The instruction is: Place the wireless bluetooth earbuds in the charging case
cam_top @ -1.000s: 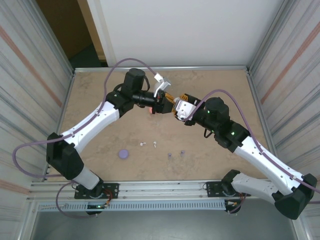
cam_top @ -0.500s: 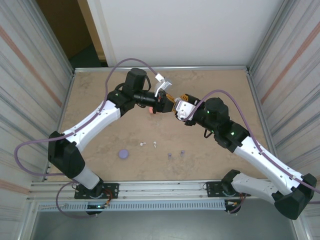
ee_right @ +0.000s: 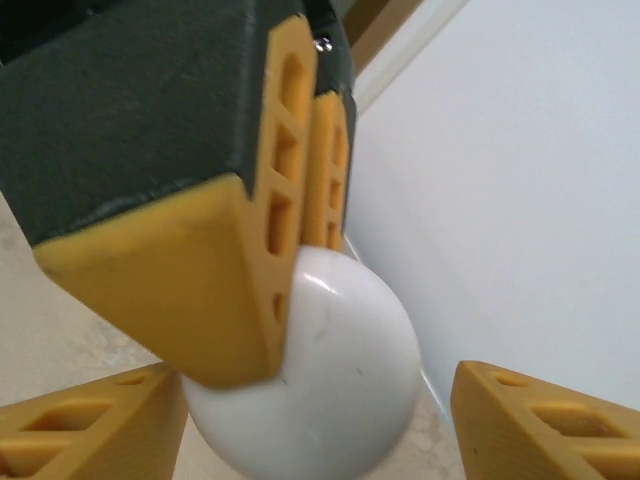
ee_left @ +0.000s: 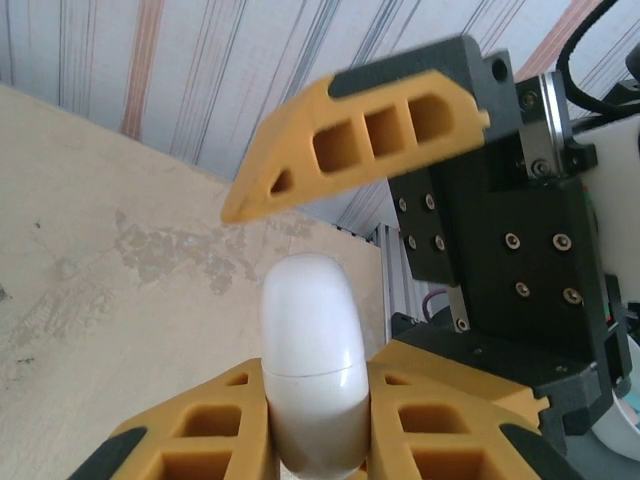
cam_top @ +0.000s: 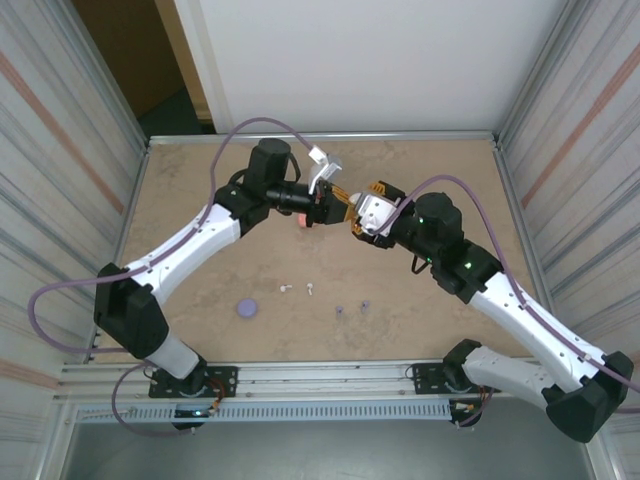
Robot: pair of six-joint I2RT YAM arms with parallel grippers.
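Left gripper [cam_top: 337, 204] grips white charging case [ee_left: 310, 340] (lid closed); right gripper [ee_right: 320, 395] gapes around it.

top: overhead, downward, far | wrists: close-up, opposed, both on white case [ee_left: 310, 370]

Operating remotely, I found no text, label, brand, number or sign I could read in any view. The white charging case [ee_left: 310, 350] presented a plain, unmarked shell to both wrist cameras.
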